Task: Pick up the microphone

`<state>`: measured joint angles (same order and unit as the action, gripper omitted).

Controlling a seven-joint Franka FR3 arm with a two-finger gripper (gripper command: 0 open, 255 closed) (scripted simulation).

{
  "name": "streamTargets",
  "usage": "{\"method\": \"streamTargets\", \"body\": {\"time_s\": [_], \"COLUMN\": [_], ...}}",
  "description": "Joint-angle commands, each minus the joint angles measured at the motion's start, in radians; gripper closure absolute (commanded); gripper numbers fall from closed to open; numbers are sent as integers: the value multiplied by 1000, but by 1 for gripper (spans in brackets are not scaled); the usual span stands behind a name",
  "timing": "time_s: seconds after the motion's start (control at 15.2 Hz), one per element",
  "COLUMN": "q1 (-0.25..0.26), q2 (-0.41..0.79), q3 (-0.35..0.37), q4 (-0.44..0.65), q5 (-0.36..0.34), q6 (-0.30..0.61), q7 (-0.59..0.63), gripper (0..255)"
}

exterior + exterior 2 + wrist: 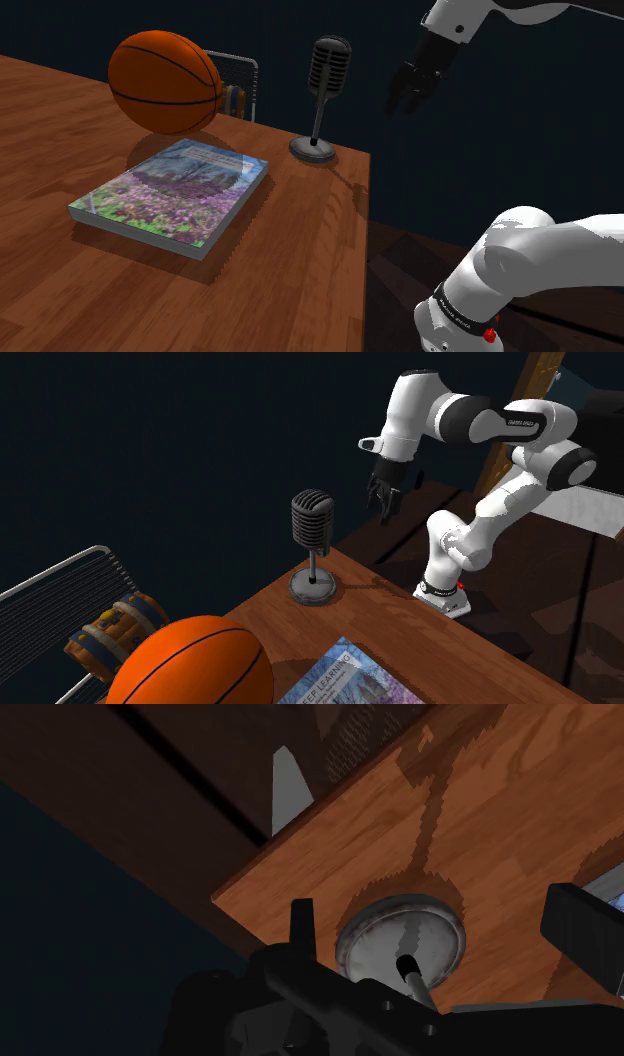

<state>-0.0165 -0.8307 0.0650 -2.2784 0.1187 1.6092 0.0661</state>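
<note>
Dark grey retro microphone [325,92], ribbed grille head on a thin stem over a round disc base. It stands upright at the corner of the red-brown wood-grain desk [300,260], close to both edges. Orange basketball [165,82] and flower-covered book [175,195] sit well apart from it, toward the shoulder view's left.

White arm [440,414] holds the black jaws near the grille head, apart from it. Jaws released: in the wrist view the 2 fingers [300,919] stand apart with the disc base [402,936] seen between them, nothing clasped.

Handling, my judgement: rigid, probably bottom-heavy, and likely to tip if nudged sideways. The thin, smooth stem may slip or pivot in the grip. The head is wider and ribbed. Best hold looks like the stem just under the head, jaws closing square across it.
</note>
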Motion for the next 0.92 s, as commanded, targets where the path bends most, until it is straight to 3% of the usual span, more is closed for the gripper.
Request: {"method": "streamTargets", "body": {"time_s": [0.0,0.33,0.53,0.66,0.73,0.86], "q1": [0,96,223,384,500,801], "q2": [0,-164,-167,-134,-120,-137], "q3": [0,-113,-223,-351,-443,-689], "q4": [0,-354,-505,-566,-582,-589], "q5": [0,94,187,265,301,338], "q6": [0,553,915,1168,1296,1540], "q7": [0,-257,-467,-651,-757,-984], "gripper": [0,0,0,0,0,0]}}
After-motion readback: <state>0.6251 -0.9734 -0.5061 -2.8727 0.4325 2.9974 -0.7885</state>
